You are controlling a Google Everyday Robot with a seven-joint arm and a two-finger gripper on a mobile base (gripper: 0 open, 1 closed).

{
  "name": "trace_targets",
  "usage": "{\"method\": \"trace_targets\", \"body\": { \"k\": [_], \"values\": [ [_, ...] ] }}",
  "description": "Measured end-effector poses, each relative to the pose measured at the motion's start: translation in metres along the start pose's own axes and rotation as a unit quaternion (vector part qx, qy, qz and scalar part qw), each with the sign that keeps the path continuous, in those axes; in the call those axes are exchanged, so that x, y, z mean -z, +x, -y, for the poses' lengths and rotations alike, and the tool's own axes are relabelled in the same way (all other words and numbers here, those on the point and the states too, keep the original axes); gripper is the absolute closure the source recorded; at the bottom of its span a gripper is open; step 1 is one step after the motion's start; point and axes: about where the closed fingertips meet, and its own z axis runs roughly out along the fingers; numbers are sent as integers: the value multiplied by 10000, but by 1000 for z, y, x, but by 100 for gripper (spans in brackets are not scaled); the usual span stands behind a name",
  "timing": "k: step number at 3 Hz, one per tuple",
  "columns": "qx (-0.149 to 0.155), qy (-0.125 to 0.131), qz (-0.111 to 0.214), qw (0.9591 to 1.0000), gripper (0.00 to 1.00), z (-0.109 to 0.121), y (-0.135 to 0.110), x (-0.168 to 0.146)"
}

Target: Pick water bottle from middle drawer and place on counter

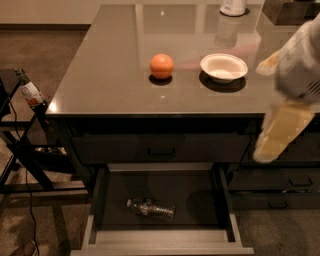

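Note:
The water bottle [150, 208] lies on its side on the dark floor of the open middle drawer [162, 237], cap to the left. The counter [115, 75] spreads above the drawer. My gripper [272, 147] hangs at the right edge of the view, in front of the counter's right front corner. It is well above and to the right of the bottle and touches nothing that I can see.
An orange [162, 66] and a white bowl [223, 67] sit on the counter, with a white container [233, 7] at the back. A black metal rack [22, 150] with a dark-necked bottle [29, 91] stands to the left. Closed drawers [280, 185] are at the right.

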Motion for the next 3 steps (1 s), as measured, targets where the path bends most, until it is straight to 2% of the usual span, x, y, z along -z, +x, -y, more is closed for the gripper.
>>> {"method": "trace_targets", "body": {
  "k": [1, 2, 3],
  "values": [
    [124, -236, 4, 9996, 0, -35, -14, -45],
    [213, -723, -58, 9971, 0, -79, -25, -106],
    [213, -724, -57, 9971, 0, -79, -25, -106]
  ]
}}
